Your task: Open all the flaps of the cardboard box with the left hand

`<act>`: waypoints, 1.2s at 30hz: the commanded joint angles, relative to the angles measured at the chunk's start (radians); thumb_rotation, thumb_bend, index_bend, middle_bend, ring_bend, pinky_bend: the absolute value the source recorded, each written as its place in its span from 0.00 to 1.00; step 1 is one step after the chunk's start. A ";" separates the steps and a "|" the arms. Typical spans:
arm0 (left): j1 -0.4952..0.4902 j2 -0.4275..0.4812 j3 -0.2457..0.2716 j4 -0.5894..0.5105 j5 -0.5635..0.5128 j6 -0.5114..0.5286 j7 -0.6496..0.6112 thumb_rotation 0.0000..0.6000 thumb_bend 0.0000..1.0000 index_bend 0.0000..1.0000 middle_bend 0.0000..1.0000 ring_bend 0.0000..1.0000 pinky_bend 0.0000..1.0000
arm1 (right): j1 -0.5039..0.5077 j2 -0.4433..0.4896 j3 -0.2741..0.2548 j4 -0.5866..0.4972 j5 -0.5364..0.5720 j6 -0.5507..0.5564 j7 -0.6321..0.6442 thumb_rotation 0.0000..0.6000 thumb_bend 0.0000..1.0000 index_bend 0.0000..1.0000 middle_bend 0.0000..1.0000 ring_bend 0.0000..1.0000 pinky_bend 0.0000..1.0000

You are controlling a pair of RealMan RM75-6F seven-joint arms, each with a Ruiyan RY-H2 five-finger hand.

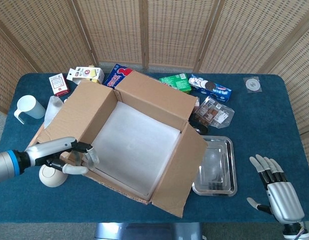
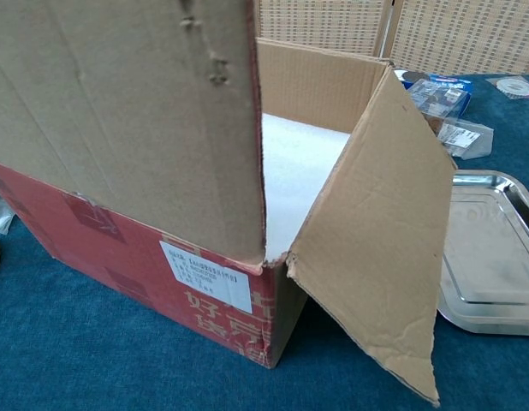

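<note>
The cardboard box (image 1: 129,135) stands mid-table with its white inside showing. Its back flap (image 1: 154,95), left flap (image 1: 77,110) and right flap (image 1: 182,170) stand spread outward. The front flap (image 2: 119,111) stands nearly upright and fills the left of the chest view above the red front wall (image 2: 119,257). My left hand (image 1: 77,159) is at the box's front-left corner, fingers curled over the front flap's left end with the thumb beneath. My right hand (image 1: 277,192) lies near the table's front right corner, fingers apart, holding nothing.
A steel tray (image 1: 217,167) lies right of the box, partly under the right flap. A round beige object (image 1: 50,176) sits just under my left hand, and a white mug (image 1: 25,107) stands at far left. Snack packs (image 1: 209,86) and small cartons (image 1: 84,75) line the back.
</note>
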 commanded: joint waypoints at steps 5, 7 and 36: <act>0.054 0.018 0.010 0.033 -0.033 -0.058 0.074 0.42 0.00 0.35 0.43 0.30 0.44 | 0.000 0.001 -0.001 -0.001 -0.001 0.000 0.000 1.00 0.00 0.00 0.00 0.00 0.00; 0.068 0.018 0.022 0.040 -0.037 -0.075 0.096 0.42 0.00 0.34 0.43 0.30 0.44 | 0.000 0.001 -0.001 -0.001 -0.002 0.000 -0.001 1.00 0.00 0.00 0.00 0.00 0.00; 0.325 -0.260 0.072 -0.144 0.209 0.493 0.531 0.74 0.00 0.16 0.00 0.00 0.13 | -0.001 0.003 -0.004 -0.004 -0.010 0.005 0.002 1.00 0.00 0.00 0.00 0.00 0.00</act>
